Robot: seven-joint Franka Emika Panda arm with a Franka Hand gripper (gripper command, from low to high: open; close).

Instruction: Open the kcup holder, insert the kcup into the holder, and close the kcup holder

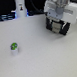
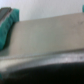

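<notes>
The tiny pale kcup with a bright green top (image 1: 14, 47) is being seen at the exterior view's lower left on the white worktop (image 1: 42, 56), well apart from the pincer (image 1: 58, 26) at upper right, whose jaw state cannot be told.

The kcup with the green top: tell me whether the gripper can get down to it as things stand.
Probably yes. The kcup stands alone on the white table, nothing beside it. The gripper hangs off toward the exterior view's right, over the white table, with open surface between them.
</notes>
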